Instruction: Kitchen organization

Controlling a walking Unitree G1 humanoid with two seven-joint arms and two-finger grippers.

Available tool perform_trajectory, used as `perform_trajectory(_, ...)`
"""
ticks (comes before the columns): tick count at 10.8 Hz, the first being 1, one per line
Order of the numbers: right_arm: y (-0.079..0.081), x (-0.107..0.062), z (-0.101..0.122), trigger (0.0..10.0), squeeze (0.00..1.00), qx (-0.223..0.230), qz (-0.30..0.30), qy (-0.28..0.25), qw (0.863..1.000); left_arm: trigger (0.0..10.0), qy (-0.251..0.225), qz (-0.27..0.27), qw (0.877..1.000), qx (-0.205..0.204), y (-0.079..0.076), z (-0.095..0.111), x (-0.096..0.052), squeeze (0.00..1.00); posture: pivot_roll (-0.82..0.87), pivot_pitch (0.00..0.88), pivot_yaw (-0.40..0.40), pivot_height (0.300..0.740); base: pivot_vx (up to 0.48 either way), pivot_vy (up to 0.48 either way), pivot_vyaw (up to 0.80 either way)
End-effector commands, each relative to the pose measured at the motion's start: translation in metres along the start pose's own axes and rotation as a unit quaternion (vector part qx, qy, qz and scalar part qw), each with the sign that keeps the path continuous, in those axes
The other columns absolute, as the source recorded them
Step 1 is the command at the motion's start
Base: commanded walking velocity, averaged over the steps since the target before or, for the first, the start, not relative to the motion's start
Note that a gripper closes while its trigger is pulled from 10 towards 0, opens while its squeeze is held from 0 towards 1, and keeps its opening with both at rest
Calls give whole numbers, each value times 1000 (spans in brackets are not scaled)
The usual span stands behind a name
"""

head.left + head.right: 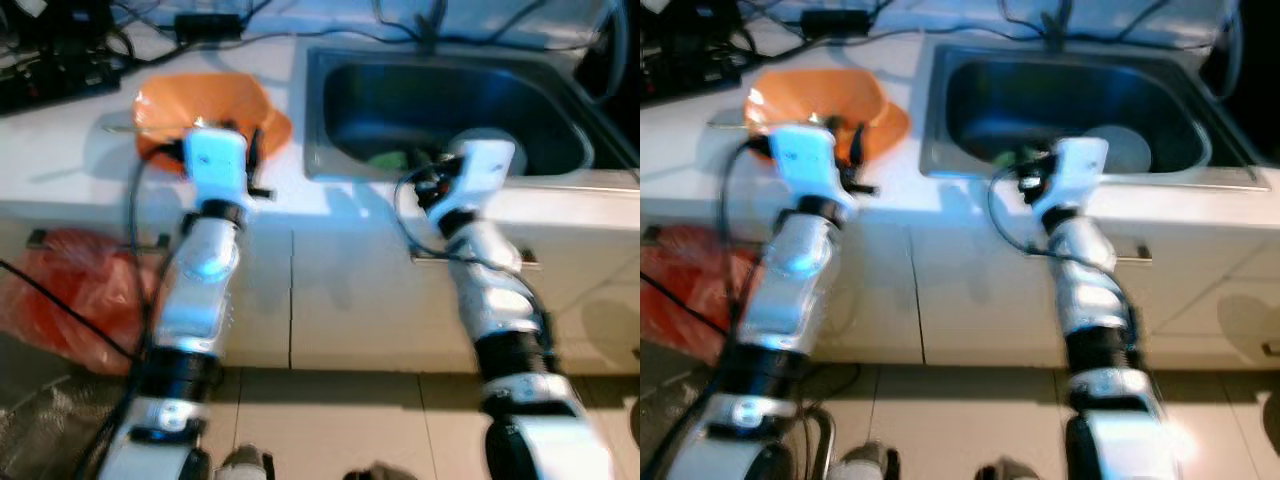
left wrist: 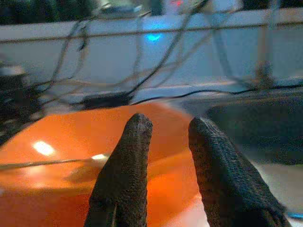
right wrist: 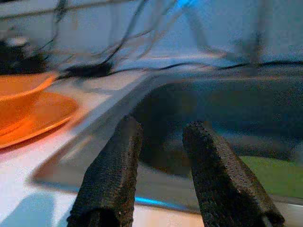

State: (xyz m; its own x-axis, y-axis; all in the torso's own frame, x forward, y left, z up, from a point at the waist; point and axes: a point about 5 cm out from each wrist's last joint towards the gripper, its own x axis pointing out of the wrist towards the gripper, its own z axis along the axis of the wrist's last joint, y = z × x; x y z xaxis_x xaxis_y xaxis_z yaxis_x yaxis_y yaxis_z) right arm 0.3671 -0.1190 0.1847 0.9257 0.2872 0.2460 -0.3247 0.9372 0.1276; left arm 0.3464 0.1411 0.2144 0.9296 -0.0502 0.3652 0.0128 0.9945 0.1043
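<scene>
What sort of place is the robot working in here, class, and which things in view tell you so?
Most likely a home kitchen. A steel sink is set into a white counter, with cabinet doors below, and an orange bowl sits on an orange plate beside the sink.

My head stereo pair looks forward and steeply down from above the counter edge; both eyes cover the white countertop (image 1: 60, 150), the steel sink (image 1: 330, 160), the orange bowl (image 1: 215, 100), cabinet fronts and floor tiles, the right eye offset sideways. My left wrist camera sits low and close, sighting along its two black fingers (image 2: 128, 156) across the bowl toward the cable-strewn back wall (image 2: 118, 52), catching the sink's near corner. My right wrist camera, equally low, looks along its fingers (image 3: 113, 165) over the sink rim into the basin, sharing the bowl's edge and cables with the left wrist view.
</scene>
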Motion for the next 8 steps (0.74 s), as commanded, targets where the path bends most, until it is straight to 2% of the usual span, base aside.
perform_trajectory(1,-10,-2,4,10000,0,-3,-13,-4,1000,10000,-7,-10,1000,-2,-6,3,1,0,76,147,-49,723,315,0,0)
perform_trajectory(8,-10,-2,4,10000,0,-6,-11,-6,1000,10000,-16,-9,1000,0,-6,8,2,0,76,147,-51,723,336,0,0)
